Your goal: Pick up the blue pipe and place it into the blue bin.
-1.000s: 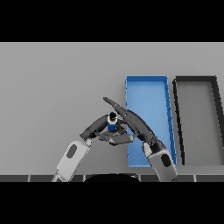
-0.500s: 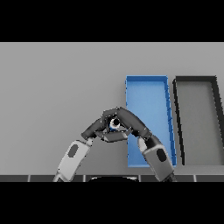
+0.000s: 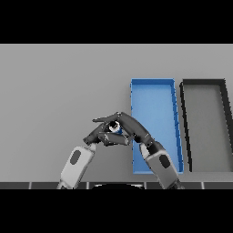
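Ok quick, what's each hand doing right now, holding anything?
Left hand: curled round the blue pipe, left of the blue bin.
Right hand: curled over the same pipe from the other side.

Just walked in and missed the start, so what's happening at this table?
The robot has both hands closed around a small blue pipe on the grey table: the left hand from the left, the right hand curled over it from the right. The pipe is barely visible between them, just left of the blue bin, which has nothing in it yet. A black bin sits further right.
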